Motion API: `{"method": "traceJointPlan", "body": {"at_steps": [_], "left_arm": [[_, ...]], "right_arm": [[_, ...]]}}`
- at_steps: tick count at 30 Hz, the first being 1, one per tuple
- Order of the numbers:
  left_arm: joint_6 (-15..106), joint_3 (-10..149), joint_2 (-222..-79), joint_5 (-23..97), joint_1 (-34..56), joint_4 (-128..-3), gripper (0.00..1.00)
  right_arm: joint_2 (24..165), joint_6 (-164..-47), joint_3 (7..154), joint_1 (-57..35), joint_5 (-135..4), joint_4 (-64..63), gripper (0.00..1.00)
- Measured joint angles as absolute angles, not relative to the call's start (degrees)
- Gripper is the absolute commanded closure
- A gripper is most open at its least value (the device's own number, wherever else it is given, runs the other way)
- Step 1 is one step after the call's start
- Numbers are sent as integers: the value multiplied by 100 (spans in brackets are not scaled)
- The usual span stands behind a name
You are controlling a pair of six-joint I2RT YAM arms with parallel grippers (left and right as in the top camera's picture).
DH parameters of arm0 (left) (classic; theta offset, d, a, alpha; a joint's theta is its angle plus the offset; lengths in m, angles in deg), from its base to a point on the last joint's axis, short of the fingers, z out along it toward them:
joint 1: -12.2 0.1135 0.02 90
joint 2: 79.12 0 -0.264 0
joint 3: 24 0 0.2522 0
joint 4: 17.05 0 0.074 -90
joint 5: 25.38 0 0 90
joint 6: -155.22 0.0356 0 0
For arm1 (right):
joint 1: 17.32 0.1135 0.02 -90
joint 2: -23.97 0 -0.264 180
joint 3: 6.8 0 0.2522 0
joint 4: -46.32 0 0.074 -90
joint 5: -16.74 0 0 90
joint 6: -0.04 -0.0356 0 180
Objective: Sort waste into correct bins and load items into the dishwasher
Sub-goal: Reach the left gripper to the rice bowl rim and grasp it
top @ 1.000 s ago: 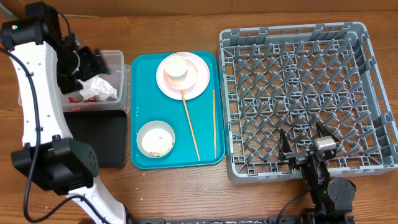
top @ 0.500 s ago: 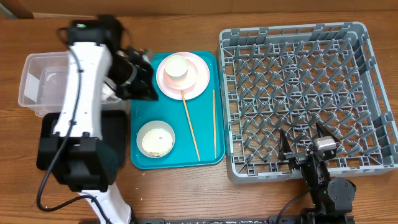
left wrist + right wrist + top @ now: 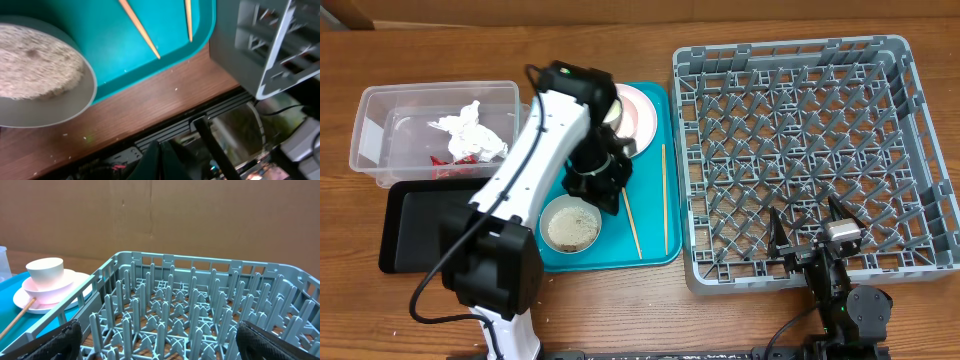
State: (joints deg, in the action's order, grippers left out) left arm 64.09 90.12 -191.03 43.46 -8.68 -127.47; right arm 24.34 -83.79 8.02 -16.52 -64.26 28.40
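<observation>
**L gripper clenched & empty over teal tray; R spread wide at rack**

L gripper is pinched tight w/ nothing btw the fingers. Only its dark tips show, at the bottom edge of its wrist view. It hangs over the teal tray, btw plate and rice bowl.

From overhead the L arm covers about half of the plate and part of what sits on it; the right half shows. The R wrist view gives the stack: cup in a second bowl on the plate.

Chopsticks: one lies in full view along the tray's right side. The other has its upper end hidden under the arm. The L wrist view cuts both to their tips and the rice bowl to a part.

Napkin and red packet lie in the tub. The packet is seen through the clear wall and is hard to make out. Black tray sits just below the tub, its right end under the arm.

Rack stands right of the teal tray. R gripper is at the rack's near edge, fingers apart, gripping nothing. Its own view shows only black pads in the lower corners.
</observation>
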Motion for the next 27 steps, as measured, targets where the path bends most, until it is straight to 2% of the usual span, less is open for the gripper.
{"method": "traceJointPlan", "body": {"at_steps": [7,9,21,22,23,25,27], "left_arm": [[6099,8942,-19103,4846,-1354,-12747,93],[6031,8942,-19103,4960,-1408,-12747,96],[6033,8942,-19103,5030,-1548,-12743,96],[6060,8942,-19103,5030,-1559,-12743,91],[6079,8942,-19103,5030,-1559,-12743,90],[6112,8942,-19103,5025,-1559,-12745,96],[6123,8942,-19103,5028,-1559,-12745,96]], "right_arm": [[2434,-8377,802,-1652,-6424,2844,0],[2434,-8379,802,-1652,-6422,2842,0],[2434,-8377,802,-1652,-6424,2838,0],[2434,-8377,802,-1652,-6426,2846,0],[2434,-8379,802,-1652,-6424,2842,0],[2434,-8377,802,-1654,-6424,2842,0],[2434,-8379,802,-1652,-6424,2840,0]]}}
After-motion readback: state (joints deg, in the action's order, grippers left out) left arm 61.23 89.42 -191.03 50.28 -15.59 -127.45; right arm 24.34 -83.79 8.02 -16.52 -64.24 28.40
